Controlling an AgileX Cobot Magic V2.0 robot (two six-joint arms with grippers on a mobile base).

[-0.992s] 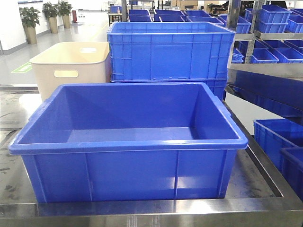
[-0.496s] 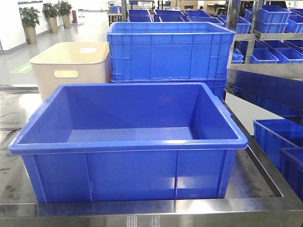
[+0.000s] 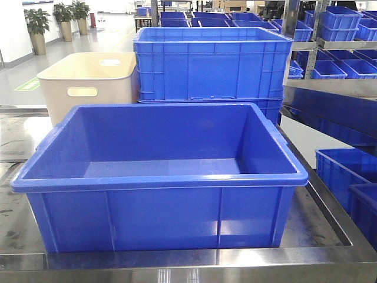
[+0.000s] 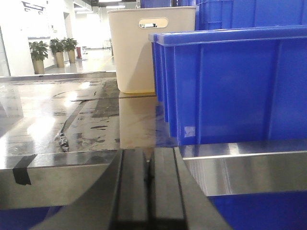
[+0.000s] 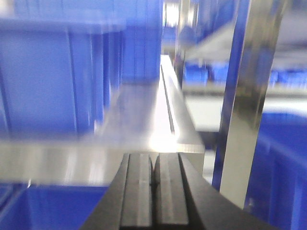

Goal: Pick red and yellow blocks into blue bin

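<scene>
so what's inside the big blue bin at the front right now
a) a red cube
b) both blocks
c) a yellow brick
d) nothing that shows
d: in the front view the blue bin shows only bare floor and walls, with no red or yellow block anywhere in sight, though the strip of floor behind its near wall is hidden.

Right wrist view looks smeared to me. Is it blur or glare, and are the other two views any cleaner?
Right wrist view: blur smears the crates, with glare on the steel ledge; only the right pincer stays fairly crisp. Left wrist view: sharp, reflections on the tabletop. Front view: sharp, evenly lit blue bin.
</scene>
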